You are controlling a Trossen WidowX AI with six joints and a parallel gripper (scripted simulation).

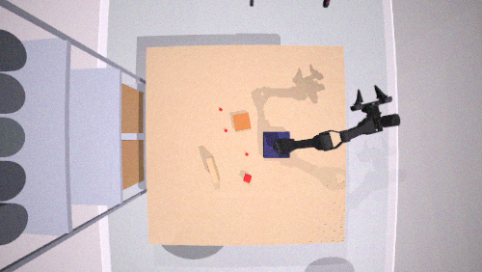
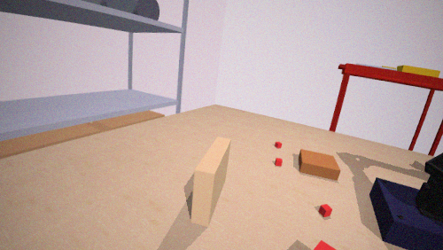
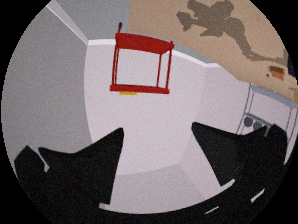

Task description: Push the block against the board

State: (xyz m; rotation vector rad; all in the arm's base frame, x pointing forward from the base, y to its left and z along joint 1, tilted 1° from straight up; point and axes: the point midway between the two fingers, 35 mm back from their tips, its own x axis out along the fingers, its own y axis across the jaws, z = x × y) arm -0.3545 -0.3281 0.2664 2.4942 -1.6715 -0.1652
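- Hand (image 1: 367, 90) (image 3: 158, 128) is open, fingers well apart w/ nothing btwn them; it's up in the air past the worktop's right edge in the top view.
- Arm (image 1: 308, 144) (image 2: 436, 191) rises from a navy base (image 1: 266, 153) (image 2: 392, 222) on the worktop (image 1: 183, 96) (image 2: 133, 177) (image 3: 160, 15) & reaches out over that same edge.
- Orange square block (image 1: 241, 121) (image 2: 319, 164) (image 3: 276, 73) lies flat on the worktop, btwn base & board, w/ its sides slightly turned.
- Light wood board (image 1: 212, 170) (image 2: 210, 182) stands upright on a narrow side, well apart from the block; no side contact, no edges even.
- Top view: board is lower left of the block, tilted re the worktop's edges.
- Two tiny red cubes sit nr the block; a third is btwn block & the bigger red cube (image 1: 247, 178) (image 2: 324, 246).
- Grey shelf unit (image 1: 67, 145) (image 2: 182, 66) (image 3: 292, 102) stands past the worktop's left edge, top view.
- Red table (image 2: 376, 73) (image 3: 142, 42) is off the worktop, w/ a yellow obj. (image 2: 418, 71) (image 3: 128, 93) on it.
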